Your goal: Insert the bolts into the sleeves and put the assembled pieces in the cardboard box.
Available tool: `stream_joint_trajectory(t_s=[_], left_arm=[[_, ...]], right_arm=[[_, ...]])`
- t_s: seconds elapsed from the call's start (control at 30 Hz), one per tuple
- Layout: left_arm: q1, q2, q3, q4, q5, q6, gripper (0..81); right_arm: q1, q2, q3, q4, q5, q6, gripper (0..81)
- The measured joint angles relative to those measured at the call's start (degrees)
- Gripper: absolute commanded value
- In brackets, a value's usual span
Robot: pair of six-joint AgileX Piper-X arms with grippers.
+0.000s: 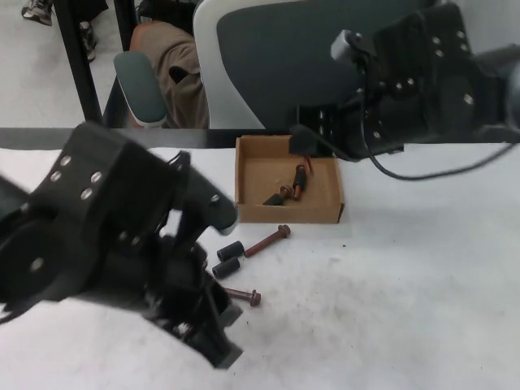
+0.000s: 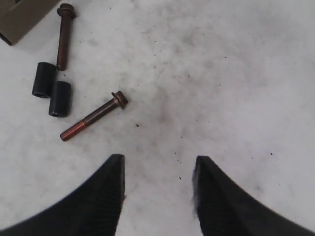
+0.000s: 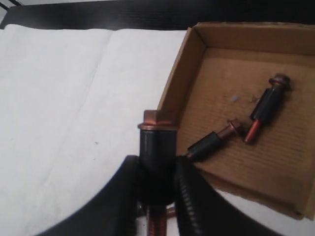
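Observation:
My right gripper is shut on an assembled piece, a copper bolt through a black sleeve, held upright above the cardboard box. Two assembled pieces lie inside the box. My left gripper hangs open and holds nothing, low over the white bench. Just beyond its fingertips lies a loose bolt. Farther off are two black sleeves side by side and a second bolt. In the high view these loose parts lie in front of the box.
The left arm looms large over the bench's near left, and the right arm hangs above the box's far right with a cable trailing. An office chair stands behind the bench's dark back edge. The bench's right half is bare white.

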Motion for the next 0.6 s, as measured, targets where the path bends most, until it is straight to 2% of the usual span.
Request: stream_joint_trajectory(t_s=[0.37,0.6], left_arm=[[0.00,10.02,-3.66,-1.21,-0.35,5.12,42.6],[0.00,14.36,-3.66,-2.00,-1.39,10.03,42.6]], right_arm=[[-1.92,11.71,-14.54,9.64,0.00,-2.74,0.2],[-3.71,17.49,-18.57,11.72,0.00,-3.08,0.2]])
